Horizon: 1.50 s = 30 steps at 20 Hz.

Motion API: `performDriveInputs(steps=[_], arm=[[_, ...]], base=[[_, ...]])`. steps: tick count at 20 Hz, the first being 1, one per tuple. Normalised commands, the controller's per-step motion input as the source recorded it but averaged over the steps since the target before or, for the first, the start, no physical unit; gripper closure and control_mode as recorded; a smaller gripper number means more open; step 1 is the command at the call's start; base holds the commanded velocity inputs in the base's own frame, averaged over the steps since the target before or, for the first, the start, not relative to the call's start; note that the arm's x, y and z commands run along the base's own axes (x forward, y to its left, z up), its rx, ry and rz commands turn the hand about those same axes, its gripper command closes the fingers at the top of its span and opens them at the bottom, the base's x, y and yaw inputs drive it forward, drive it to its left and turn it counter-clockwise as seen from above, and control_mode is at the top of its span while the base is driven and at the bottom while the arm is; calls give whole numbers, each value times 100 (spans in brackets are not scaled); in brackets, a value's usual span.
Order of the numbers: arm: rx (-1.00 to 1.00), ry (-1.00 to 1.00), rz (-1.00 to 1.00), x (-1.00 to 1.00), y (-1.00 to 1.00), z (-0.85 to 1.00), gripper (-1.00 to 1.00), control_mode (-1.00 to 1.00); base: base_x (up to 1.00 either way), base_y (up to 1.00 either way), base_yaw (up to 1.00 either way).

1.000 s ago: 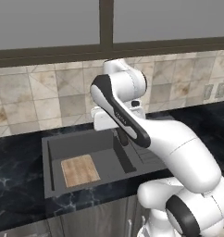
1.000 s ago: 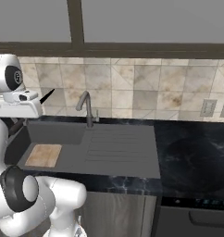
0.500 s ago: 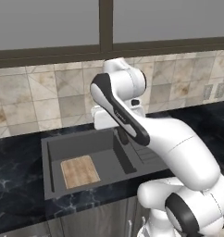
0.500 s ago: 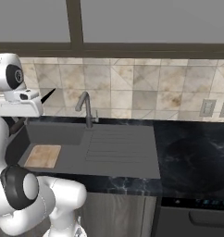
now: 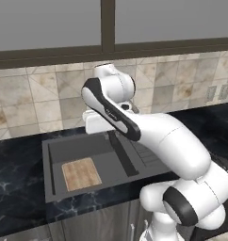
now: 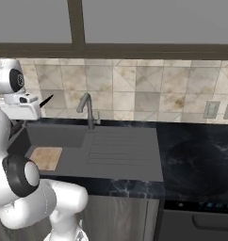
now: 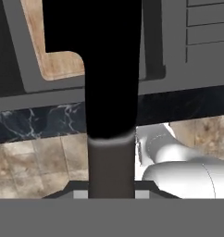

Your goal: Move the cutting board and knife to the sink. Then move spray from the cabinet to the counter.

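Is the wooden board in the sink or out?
In. The board lies flat on the bottom of the sink, at its left end.

Even, flat rendered light; soft shadows, slightly pixelated, no glare.

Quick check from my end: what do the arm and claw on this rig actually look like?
The arm is glossy white with rounded, tube-like links, and dark grey to black bands and caps at its joints; a large round dark cap sits on the lower joint. The hand is a blocky white box. The claw has two small dark finger tips on a pale grey base. No cables are visible.
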Motion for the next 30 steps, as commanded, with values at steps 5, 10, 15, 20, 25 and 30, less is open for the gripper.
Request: performDriveInputs(steps=[5, 10, 15, 20, 25, 30], arm=[[-7, 18, 0, 63, 44, -64, 100, -100], [-9, 15, 0, 47, 25, -94, 100, -100], [-6, 13, 0, 39, 11, -97, 100, -100], [-3, 7, 0, 35, 0, -90, 100, -100], [-2, 0, 0, 13, 3, -67, 100, -100], [-1, 0, 0, 10, 22, -48, 100, -100]], base=[[0, 0, 0], [0, 0, 0], [0, 0, 0], [0, 0, 0], [0, 0, 0], [0, 0, 0]])
